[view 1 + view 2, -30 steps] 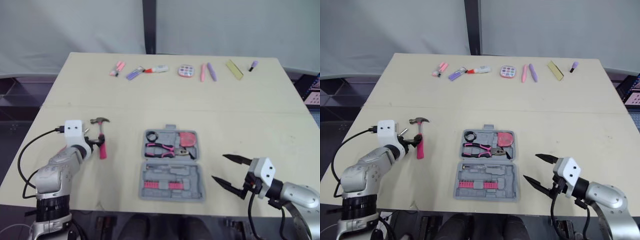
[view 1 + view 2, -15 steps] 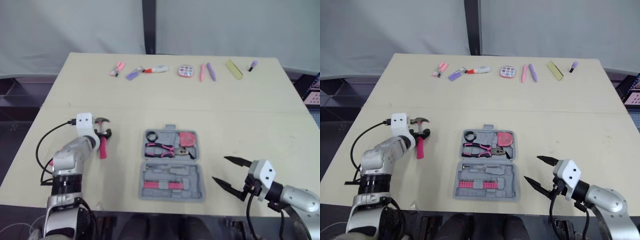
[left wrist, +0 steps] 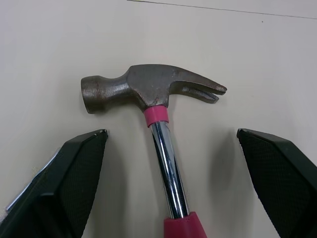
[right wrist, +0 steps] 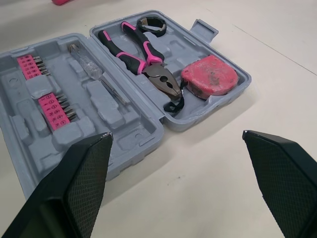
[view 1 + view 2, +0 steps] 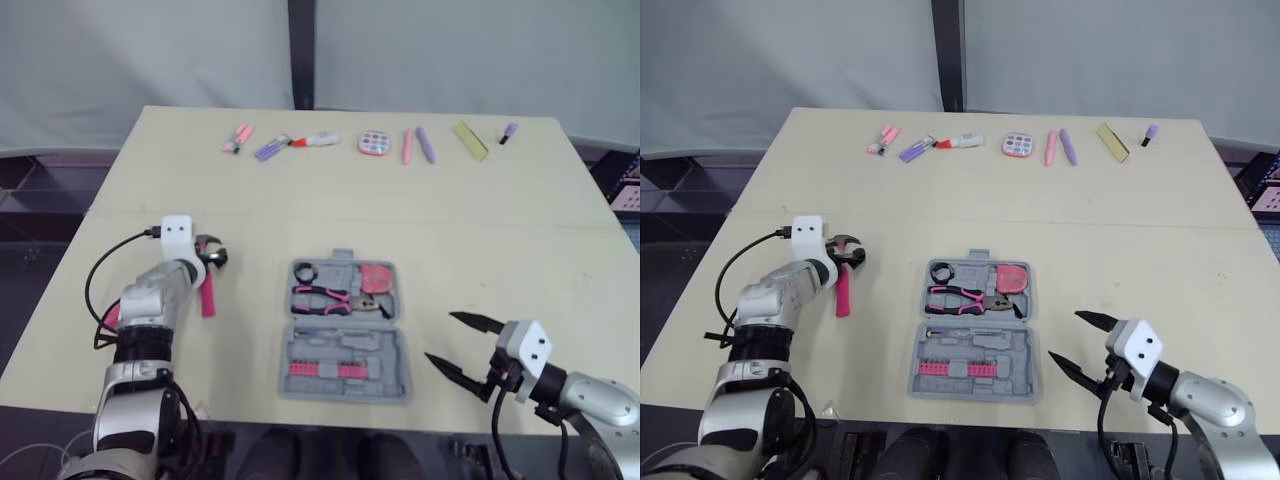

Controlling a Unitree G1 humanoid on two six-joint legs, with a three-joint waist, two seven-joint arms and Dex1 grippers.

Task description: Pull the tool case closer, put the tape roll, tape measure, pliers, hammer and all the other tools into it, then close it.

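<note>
Left gripper (image 3: 171,132) held at claw hammer (image 3: 148,89), fingers spread either side of its shaft (untouched), right gripper (image 5: 440,336) held wide apart beside opened tool case (image 4: 124,124)

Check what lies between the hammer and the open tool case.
Nothing. In the left eye view, the stretch of table between the hammer and the tool case is bare.

One each: hammer (image 3: 153,91), tool case (image 5: 343,382) (open), pliers (image 5: 320,298), tape measure (image 5: 376,277), tape roll (image 5: 304,272).
</note>
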